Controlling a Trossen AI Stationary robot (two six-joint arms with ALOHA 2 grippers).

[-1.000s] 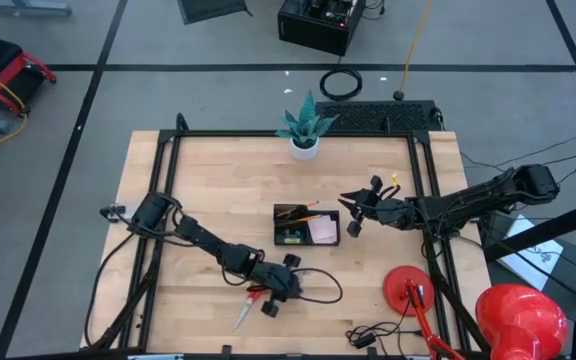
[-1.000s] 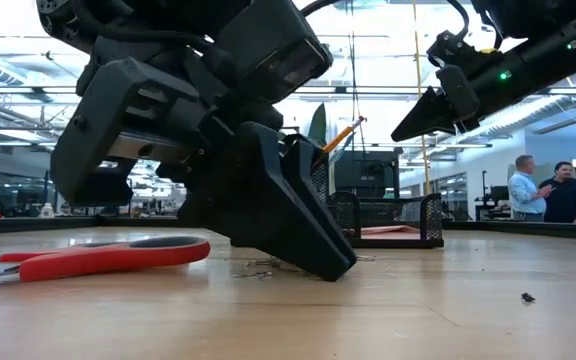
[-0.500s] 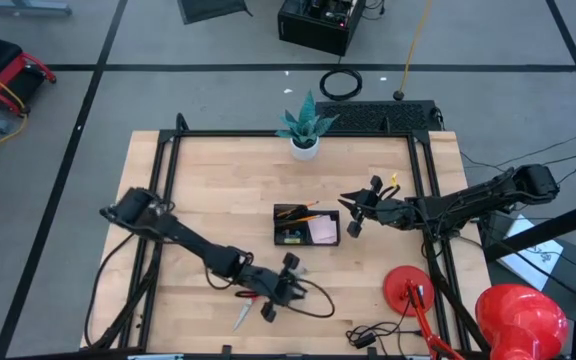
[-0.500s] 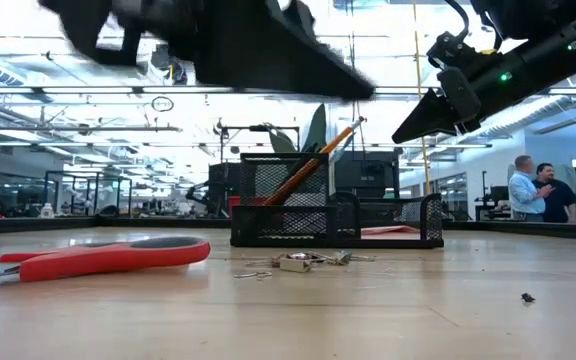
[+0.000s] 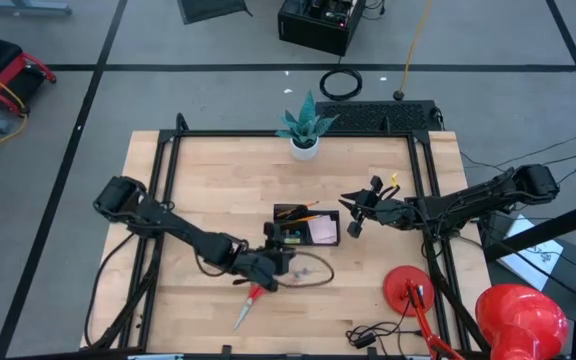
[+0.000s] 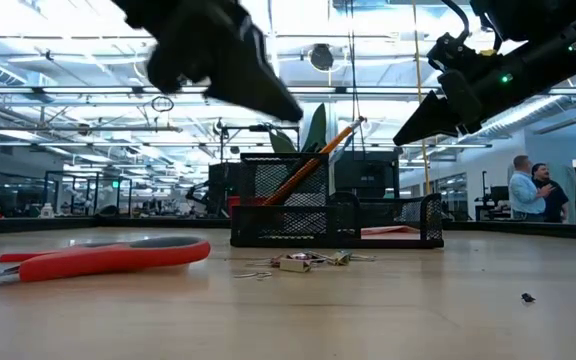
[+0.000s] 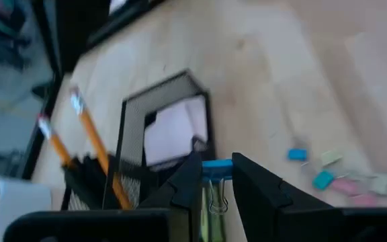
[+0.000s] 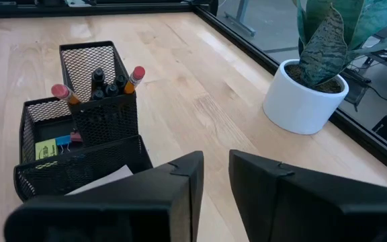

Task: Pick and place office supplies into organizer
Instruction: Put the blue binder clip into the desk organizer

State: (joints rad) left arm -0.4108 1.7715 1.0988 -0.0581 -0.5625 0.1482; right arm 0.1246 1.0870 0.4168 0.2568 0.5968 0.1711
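The black mesh organizer (image 5: 306,225) stands mid-table, with orange pencils and black pens upright in its tall cup (image 8: 98,87) and a pink sticky-note pad in its tray (image 7: 175,128). My left gripper (image 5: 276,260) hovers just near of it, above the table (image 6: 258,85), shut on a small blue clip. More pale clips (image 6: 303,262) lie on the wood in front of the organizer (image 7: 341,176). The red-handled scissors (image 5: 248,300) lie flat near the near edge. My right gripper (image 5: 353,212) hangs in the air right of the organizer, its fingers (image 8: 180,176) a narrow gap apart and holding nothing. My left gripper pinches the blue clip's body (image 7: 218,163) between its two fingers, at their free ends. The clip's wire loops (image 7: 213,196) reach back between the fingers. The clip is lifted clear of the table.
A plant in a white pot (image 5: 305,135) stands at the far edge. A red lamp's base (image 5: 408,290) and head (image 5: 523,320) sit at the near right corner. A thin cable loop (image 5: 313,270) lies near the left gripper. People stand in the room beyond (image 6: 543,190).
My left gripper has risen from the table beside the scissors and moved toward the far edge, up to the organizer's near side. It carries the blue clip clear of the wood. The other clips and the scissors stayed put.
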